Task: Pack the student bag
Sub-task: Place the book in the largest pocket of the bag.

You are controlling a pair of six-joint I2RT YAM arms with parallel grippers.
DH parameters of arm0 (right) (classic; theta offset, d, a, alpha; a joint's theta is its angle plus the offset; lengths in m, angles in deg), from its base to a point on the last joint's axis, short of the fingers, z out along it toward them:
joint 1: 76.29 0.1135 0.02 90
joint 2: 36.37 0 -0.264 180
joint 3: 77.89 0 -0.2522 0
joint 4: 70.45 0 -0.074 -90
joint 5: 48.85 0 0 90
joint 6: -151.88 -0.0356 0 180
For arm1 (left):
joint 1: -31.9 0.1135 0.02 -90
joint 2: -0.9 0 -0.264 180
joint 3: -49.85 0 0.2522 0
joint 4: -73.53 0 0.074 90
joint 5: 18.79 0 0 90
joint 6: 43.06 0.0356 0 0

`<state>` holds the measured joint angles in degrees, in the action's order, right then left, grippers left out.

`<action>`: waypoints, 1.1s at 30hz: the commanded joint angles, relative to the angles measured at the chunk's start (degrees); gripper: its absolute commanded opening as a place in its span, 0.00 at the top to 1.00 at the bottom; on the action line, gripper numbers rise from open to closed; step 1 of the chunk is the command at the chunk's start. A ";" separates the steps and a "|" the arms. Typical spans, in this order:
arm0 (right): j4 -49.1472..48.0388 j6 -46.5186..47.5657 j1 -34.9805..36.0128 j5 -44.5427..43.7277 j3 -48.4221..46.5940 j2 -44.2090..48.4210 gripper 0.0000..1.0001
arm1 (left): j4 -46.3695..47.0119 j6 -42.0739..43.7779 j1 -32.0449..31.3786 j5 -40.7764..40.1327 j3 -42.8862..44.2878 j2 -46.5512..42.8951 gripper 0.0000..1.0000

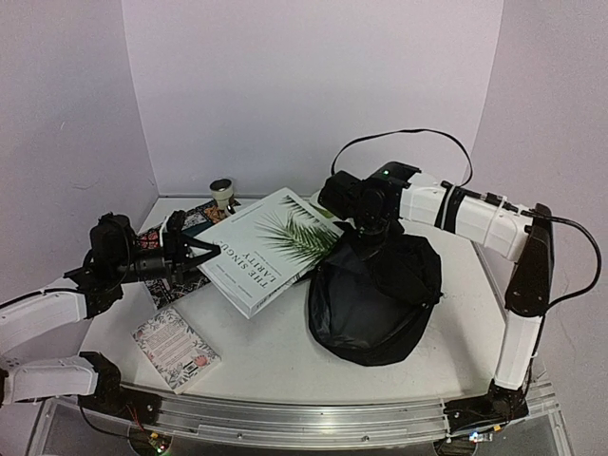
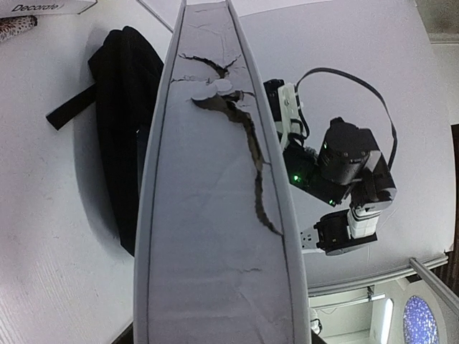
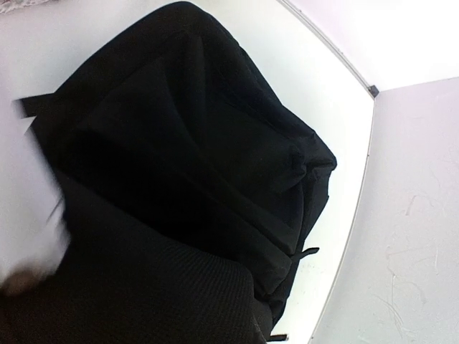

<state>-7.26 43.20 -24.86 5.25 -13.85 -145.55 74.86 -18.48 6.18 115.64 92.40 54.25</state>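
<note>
Two arms engaged: left fingers part-open, clamped on the left edge of a big white book, which is held tilted above the bench, far corner reaching the student bag. The student bag sits slumped right of centre on the bench; right fingers fully closed, pinching fabric at its rear top edge.

Bags: one, the black student bag. Books: two for certain, one large white book with a palm-leaf cover and one small pink patterned book. Dark patterned flat item at left: one, partly hidden, kind unclear. Small round cup at the back: one. Robot arms: two, left arm and right arm.
</note>
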 commanded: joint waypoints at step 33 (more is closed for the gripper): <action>0.06 -4.69 -8.90 10.31 -14.93 -5.09 1.00 | -5.32 1.44 -9.72 -0.38 15.73 12.06 0.79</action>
<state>-6.41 39.89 -34.50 15.85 -27.29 -150.65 62.33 -15.04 -3.79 115.03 102.74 67.32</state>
